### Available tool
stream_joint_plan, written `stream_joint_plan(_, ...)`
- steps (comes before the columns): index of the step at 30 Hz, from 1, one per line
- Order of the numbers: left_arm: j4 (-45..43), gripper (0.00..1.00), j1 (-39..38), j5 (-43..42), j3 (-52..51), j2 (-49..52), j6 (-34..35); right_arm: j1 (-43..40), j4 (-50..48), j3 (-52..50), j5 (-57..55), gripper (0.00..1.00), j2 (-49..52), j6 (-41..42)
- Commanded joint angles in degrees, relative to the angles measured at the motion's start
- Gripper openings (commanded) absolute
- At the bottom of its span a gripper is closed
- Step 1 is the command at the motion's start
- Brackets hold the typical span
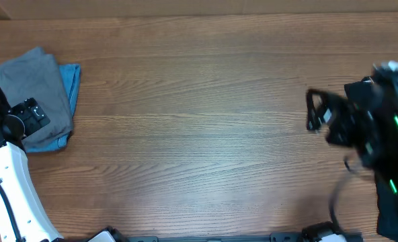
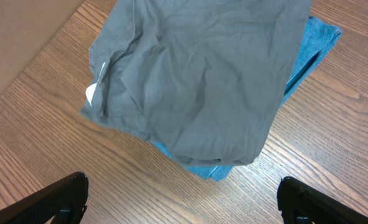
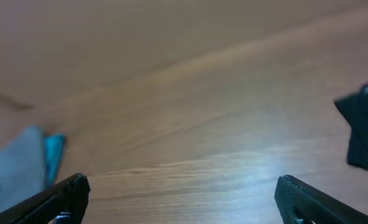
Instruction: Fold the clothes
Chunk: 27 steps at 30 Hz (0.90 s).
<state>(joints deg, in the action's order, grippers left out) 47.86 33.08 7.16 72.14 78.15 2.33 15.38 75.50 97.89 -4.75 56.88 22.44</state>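
The clothes [image 1: 32,84] are a wrinkled mid-grey garment lying flat at the table's far left, on top of a light blue piece [image 1: 71,77]. In the left wrist view the grey cloth [image 2: 196,81] fills the upper half, with a small white tag [image 2: 94,92] at its left edge. My left gripper [image 2: 183,186] is open over bare wood just short of the cloth, holding nothing; from overhead it [image 1: 29,115] hangs over the garment's near side. My right gripper [image 1: 311,111] is open far to the right, empty, with only table between its jaws [image 3: 183,183]. The grey garment [image 3: 13,165] appears far off there.
The light blue piece [image 2: 314,50] sticks out under the grey cloth on its right and near sides. A dark shape [image 3: 363,134] shows at the right edge of the right wrist view. The wooden table [image 1: 199,134] stretches between both arms.
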Motion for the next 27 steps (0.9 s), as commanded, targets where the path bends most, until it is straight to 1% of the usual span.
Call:
stream_joint_plan(1,-0.07,1.0,-0.22,0.72,0.09,0.33,-1.51,1.79,-0.59,-1.81,-7.67,1.0,-8.15,-0.09)
stream_joint_plan(4,-0.07,1.0,-0.22,0.74,0.09,0.33,-1.51,1.81,-0.7,-6.8,-7.85,1.0,-15.8,-0.07)
stream_joint_plan(7,-0.07,1.0,-0.22,0.72,0.09,0.33,-1.51,1.68,-4.04,-17.0,-6.93,1.0,-25.4,0.39)
stream_joint_plan(9,-0.07,1.0,-0.22,0.74,0.09,0.33,-1.51,0.85,-8.22,-24.09,-4.68,1.0,-30.88,0.59)
stream_joint_plan(13,-0.07,1.0,-0.22,0.72,0.09,0.33,-1.49,-0.98,-20.39,-38.8,-1.75,1.0,-40.28,0.57)
stream_joint_plan(18,-0.07,1.0,-0.22,0.72,0.09,0.33,-1.51,-2.89,-35.28,-55.78,0.02,1.0,-48.83,0.59)
stream_joint_plan(20,-0.07,1.0,-0.22,0.72,0.09,0.33,-1.51,-4.07,-43.47,-63.69,1.11,1.0,-52.17,0.68)
stream_joint_plan(27,-0.07,1.0,-0.22,0.72,0.09,0.33,-1.51,-5.73,-65.57,-80.37,1.01,1.0,-56.72,1.68)
